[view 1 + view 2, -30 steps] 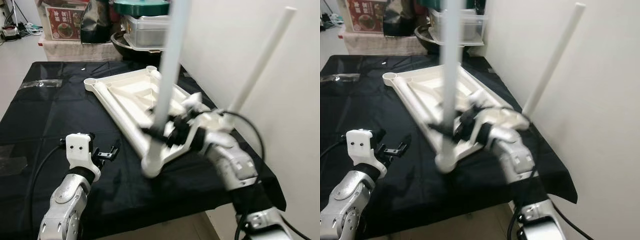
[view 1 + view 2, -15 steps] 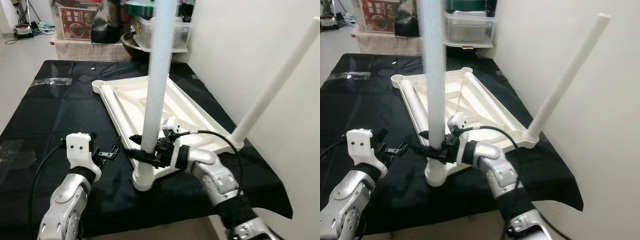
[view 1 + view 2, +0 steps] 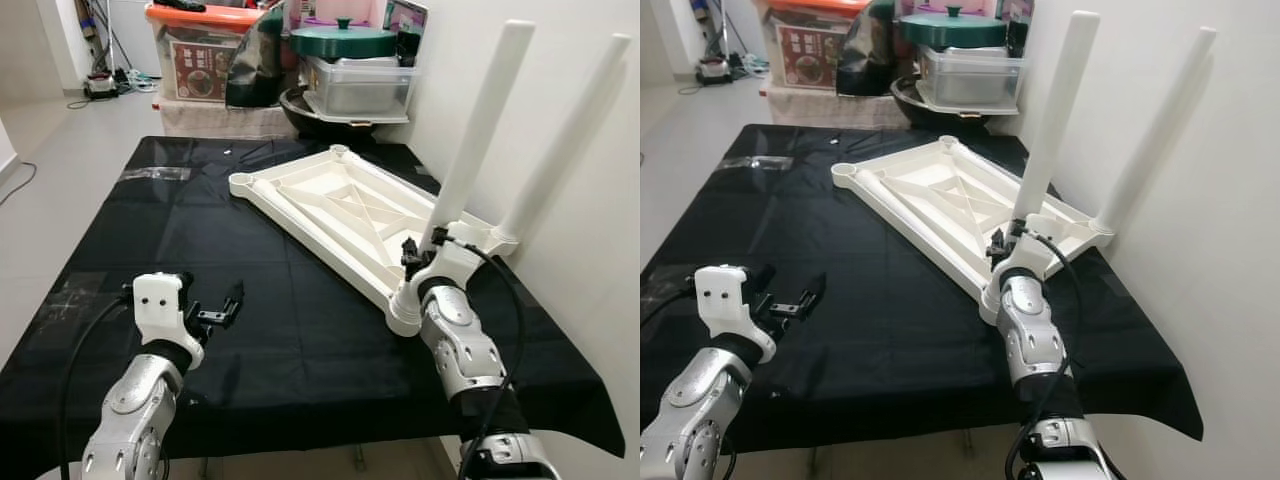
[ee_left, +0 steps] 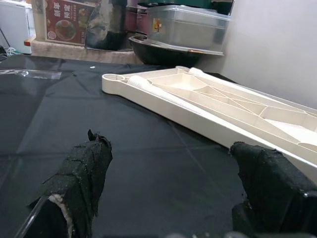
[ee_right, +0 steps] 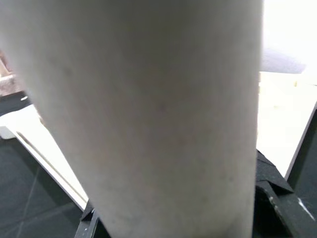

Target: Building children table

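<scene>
Open black cloth point(image 3: 150, 230) covers the table's left and near part, where the left gripper point(image 3: 228, 303) hovers unhindered. On the right, the upturned tabletop point(image 3: 340, 205) and two upright legs point(image 3: 478, 130) crowd against the wall point(image 3: 560, 120). Storage boxes point(image 3: 355, 80) block the far edge.

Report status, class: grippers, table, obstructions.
Right gripper shut on near leg, standing in upturned tabletop corner. Left gripper open, idle over black cloth. Second leg close to wall.

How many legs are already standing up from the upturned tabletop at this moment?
2. One leg stands at the near corner of the tabletop, with the right gripper around its base; the other leg stands at the corner beside the wall.
</scene>
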Controlling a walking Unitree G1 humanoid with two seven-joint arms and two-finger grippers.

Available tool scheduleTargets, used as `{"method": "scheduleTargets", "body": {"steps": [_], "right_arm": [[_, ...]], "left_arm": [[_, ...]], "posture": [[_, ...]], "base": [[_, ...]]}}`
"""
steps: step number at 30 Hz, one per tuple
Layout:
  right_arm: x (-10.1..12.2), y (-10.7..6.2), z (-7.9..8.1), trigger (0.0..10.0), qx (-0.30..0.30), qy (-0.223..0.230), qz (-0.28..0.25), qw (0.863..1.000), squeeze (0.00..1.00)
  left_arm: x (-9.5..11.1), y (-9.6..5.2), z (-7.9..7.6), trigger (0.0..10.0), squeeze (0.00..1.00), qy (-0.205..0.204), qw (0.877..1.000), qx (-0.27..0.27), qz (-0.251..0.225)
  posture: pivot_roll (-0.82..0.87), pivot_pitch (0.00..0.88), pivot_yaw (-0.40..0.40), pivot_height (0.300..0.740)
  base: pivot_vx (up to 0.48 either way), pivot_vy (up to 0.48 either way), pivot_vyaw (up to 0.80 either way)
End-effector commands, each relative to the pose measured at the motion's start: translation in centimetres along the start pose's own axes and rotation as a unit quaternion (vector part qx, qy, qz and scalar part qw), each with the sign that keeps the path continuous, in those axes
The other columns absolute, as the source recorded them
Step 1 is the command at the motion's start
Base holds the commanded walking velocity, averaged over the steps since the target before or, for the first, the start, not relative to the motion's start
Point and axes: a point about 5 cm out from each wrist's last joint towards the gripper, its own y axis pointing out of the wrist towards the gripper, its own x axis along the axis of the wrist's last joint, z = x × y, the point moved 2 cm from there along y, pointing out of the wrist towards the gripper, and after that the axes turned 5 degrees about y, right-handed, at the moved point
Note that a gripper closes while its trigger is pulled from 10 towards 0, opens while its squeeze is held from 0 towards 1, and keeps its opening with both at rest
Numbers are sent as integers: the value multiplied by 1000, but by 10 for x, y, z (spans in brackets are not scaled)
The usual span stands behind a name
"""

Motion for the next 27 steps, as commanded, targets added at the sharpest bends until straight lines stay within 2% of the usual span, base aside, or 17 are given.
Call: {"method": "scheduleTargets", "body": {"steps": [1, 4, 5, 6, 8, 10, 11, 12, 13, 14, 16, 17, 20, 24, 25, 26, 27], "right_arm": [[-32, -2, 6, 10000, 29, 17, 82, 996, 0], [-28, -1, 19, 10000, 65, 48, 76, 994, 0], [-14, 2, 27, 10000, 92, 55, 54, 993, 1000], [2, 5, 38, 10000, 145, 55, 28, 988, 0], [24, 6, 54, 10000, 240, 59, 2, 969, 0], [29, 4, 59, 10000, 272, 64, 0, 960, 0], [34, -5, 69, 10000, 351, 49, -3, 935, 0], [34, -5, 69, 10000, 351, 49, -3, 935, 0], [35, -23, 80, 10000, 453, 25, 3, 891, 0], [35, -23, 80, 10000, 453, 25, 3, 891, 0], [28, -52, 93, 10000, 572, -8, 25, 820, 0], [18, -57, 97, 10000, 587, -14, 37, 809, 0], [12, -58, 100, 10000, 590, -15, 43, 806, 0], [-12, -54, 108, 9961, 568, -28, 65, 820, 0], [-15, -54, 109, 6039, 564, -29, 66, 822, 0], [-16, -55, 108, 0, 565, -24, 66, 822, 0], [-16, -55, 108, 0, 565, -24, 66, 822, 0]], "left_arm": [[-2, 2, -2, 10000, 0, 4, 1000, -7, 5], [-2, 2, -2, 10000, 0, 3, 1000, -7, 4], [-2, 1, -2, 10000, 0, 3, 1000, -6, 4], [-2, 1, -2, 10000, 0, 3, 1000, -6, 4], [-2, 1, -2, 10000, 0, 2, 1000, -8, 4], [-2, 1, -2, 10000, 0, 1, 1000, -9, 4], [-1, 1, -2, 10000, 0, 1, 1000, -10, 3], [-1, 1, -2, 10000, 0, 1, 1000, -10, 3], [-1, 2, -2, 10000, 0, 1, 1000, -11, 3], [-1, 2, -2, 10000, 0, 1, 1000, -11, 3], [0, 3, -3, 10000, 0, 0, 1000, -13, 3], [0, 4, -3, 10000, 0, 0, 1000, -12, 1], [0, 4, -4, 10000, 0, 0, 1000, -11, 0], [2, 2, -5, 10000, 0, -2, 1000, -6, -3], [2, 1, -5, 10000, 0, -3, 1000, -7, -3], [3, 1, -6, 10000, 0, -4, 1000, -11, -3], [3, 1, -6, 10000, 0, -4, 1000, -11, -3]], "posture": [[94, 0, -107, 740], [94, 0, -107, 740], [95, 0, -105, 740], [89, 0, -101, 740], [89, 0, -101, 740], [89, 0, -101, 740], [85, 0, -97, 740], [85, 0, -97, 740], [88, 0, -99, 740], [88, 0, -99, 740], [91, 0, -104, 740], [98, 0, -115, 740], [98, 0, -115, 740], [94, 0, -113, 740], [85, 0, -104, 740], [72, 0, -94, 740], [72, 0, -94, 740]], "base": [[0, 0, 0], [0, 0, 0], [0, 0, 0], [0, 0, 0], [0, 0, 0], [0, 0, 0], [0, 0, 0], [0, 0, 0], [0, 0, 0], [0, 0, 0], [0, 0, 0], [0, 0, 0], [0, 0, 0], [0, 0, 0], [0, 0, 0], [0, 0, 0], [0, 0, 0]]}}
